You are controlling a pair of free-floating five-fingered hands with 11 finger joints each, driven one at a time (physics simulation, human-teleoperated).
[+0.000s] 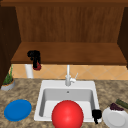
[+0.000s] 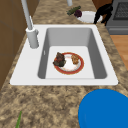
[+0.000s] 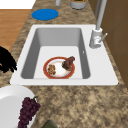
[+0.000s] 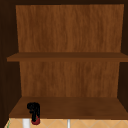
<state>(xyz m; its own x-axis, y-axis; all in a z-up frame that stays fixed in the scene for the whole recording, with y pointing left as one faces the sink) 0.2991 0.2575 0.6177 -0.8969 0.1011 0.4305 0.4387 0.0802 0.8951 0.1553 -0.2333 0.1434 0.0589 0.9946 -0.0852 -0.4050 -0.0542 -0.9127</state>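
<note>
At the far left of the bench (image 1: 30,88) stands a small potted plant (image 1: 8,81), and at about five o'clock from it lies a blue plate (image 1: 17,110). Above these, at the front edge of the lowest cabinet shelf (image 1: 75,53), the left hand (image 1: 34,57) hangs with its fingers pointing down and curled around a small dark red object (image 1: 37,66), which sticks out just below the fingers at six o'clock from the palm; the upper view shows the same grasp, the red object under the hand at the shelf's left front corner. I cannot tell what the object is. It looks small, rounded and stiff, probably light, and its smooth surface may be slippery, so I judge that a hold around its middle is safer than a pinch at the tip. In the middle is the white sink (image 1: 42,87) with its faucet (image 1: 68,77), and in the basin lies a red-rimmed plate (image 2: 68,63) with dark and brown food on it. At the sink's right front corner the right hand (image 1: 96,115) floats, fingers curled and holding nothing, just beside a white plate (image 1: 115,118). Purple grapes (image 1: 116,107) lie at that plate's twelve o'clock edge.
</note>
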